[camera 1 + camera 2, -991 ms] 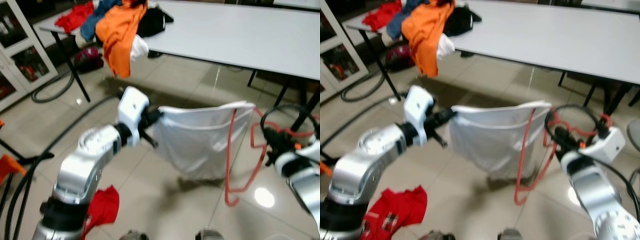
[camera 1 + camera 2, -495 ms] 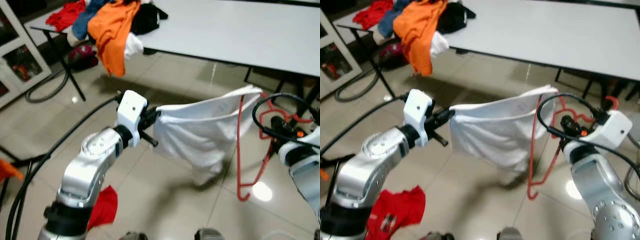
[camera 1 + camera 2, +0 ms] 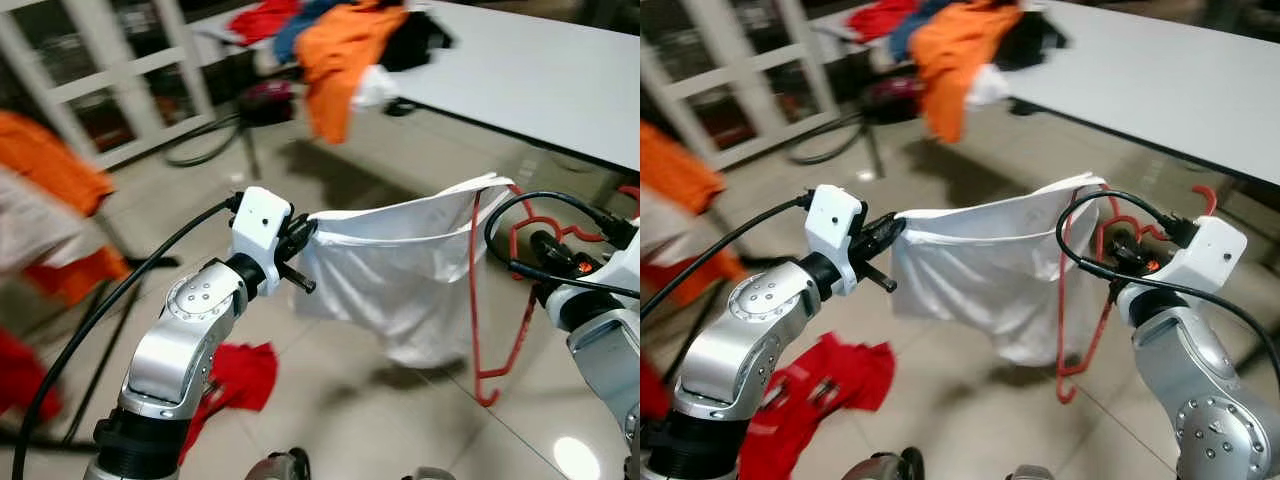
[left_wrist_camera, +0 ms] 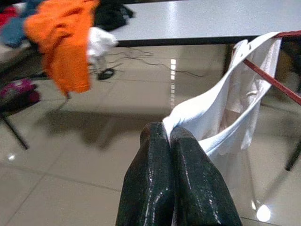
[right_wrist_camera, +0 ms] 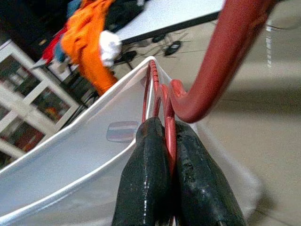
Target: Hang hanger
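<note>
My left claw (image 4: 169, 134) was pressed together on a bunched corner of the white garment (image 3: 400, 270); in the left wrist view the two black fingers (image 4: 150, 179) sat tight against each other with cloth squeezed out between their tips. My right claw (image 5: 164, 129) was pinching the red hanger (image 3: 497, 300) at its thin wire just below the hook, whose thick red curve (image 5: 221, 61) rose out of frame beyond the fingertips.

The garment hung stretched between the two claws, its upper hem taut from the left claw across to the hanger, the rest sagging below. The far shoulder of the cloth was draped over the hanger's far arm, a little way from the right claw. In the head views I could not make out the right claw's fingers; they were hidden behind a black cable loop (image 3: 540, 230) and the hanger's bends. The hanger's lower bar dropped below the garment and ended well above the tiled floor (image 3: 350, 400).

Beyond both claws stood the white counter (image 3: 1180, 80), cut off at the frame edge, with an orange garment (image 3: 340, 50) drooping over its end among a heap of other clothes I could not sort out. A red cloth (image 3: 820, 385) lay on the floor below the left arm. Blurred orange shapes (image 3: 50, 180) sat out past the left arm, too smeared to identify.
</note>
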Robot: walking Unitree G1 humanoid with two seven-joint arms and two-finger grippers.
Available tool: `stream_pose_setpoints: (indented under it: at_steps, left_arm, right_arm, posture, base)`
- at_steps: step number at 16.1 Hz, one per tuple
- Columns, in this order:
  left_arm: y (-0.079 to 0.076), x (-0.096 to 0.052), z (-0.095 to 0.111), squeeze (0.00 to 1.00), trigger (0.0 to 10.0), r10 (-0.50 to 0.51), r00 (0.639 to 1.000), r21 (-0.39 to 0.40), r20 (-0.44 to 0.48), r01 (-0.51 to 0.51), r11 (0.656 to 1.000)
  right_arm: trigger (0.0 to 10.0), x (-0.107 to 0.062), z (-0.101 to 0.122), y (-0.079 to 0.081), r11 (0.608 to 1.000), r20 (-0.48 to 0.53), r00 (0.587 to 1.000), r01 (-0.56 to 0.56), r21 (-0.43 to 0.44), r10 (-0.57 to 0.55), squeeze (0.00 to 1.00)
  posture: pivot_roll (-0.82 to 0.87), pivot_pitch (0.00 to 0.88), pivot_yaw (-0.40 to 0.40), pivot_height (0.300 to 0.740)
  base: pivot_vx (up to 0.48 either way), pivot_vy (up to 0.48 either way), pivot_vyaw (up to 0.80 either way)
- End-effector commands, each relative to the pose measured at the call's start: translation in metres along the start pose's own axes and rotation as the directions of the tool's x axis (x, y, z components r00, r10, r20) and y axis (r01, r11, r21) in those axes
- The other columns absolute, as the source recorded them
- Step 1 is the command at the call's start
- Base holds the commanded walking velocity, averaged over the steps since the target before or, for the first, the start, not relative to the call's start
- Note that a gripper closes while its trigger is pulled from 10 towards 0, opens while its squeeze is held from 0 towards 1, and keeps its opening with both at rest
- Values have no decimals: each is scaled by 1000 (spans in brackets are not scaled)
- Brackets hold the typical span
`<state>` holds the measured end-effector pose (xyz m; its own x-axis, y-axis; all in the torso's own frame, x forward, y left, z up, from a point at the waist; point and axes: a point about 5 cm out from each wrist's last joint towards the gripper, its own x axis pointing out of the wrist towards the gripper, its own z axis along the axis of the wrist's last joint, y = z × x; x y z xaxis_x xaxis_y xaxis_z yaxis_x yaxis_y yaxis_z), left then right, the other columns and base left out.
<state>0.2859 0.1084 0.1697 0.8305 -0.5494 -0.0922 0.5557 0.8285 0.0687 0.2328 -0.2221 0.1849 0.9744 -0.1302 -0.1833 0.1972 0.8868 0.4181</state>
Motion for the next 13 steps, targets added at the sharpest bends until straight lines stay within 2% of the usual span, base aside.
stream_pose_setpoints:
  at_steps: [1,6,13]
  left_arm:
    - [8,-3,4,0,10000,40,999,2,26,-40,999]
    - [10,-3,3,0,10000,67,997,-4,29,-67,998]
    - [12,-7,2,0,10000,92,995,-8,26,-92,996]
  right_arm:
    - [10000,-4,6,5,999,43,999,-25,-29,26,0]
    - [10000,-2,1,8,996,21,998,-55,-71,57,0]
    - [10000,1,-4,7,995,6,998,-62,-82,63,0]
  posture:
    - [-268,14,100,740]
    - [-263,4,94,740]
    - [-242,6,75,740]
  base:
    - [289,0,0]
    - [395,0,0]
    - [417,0,0]
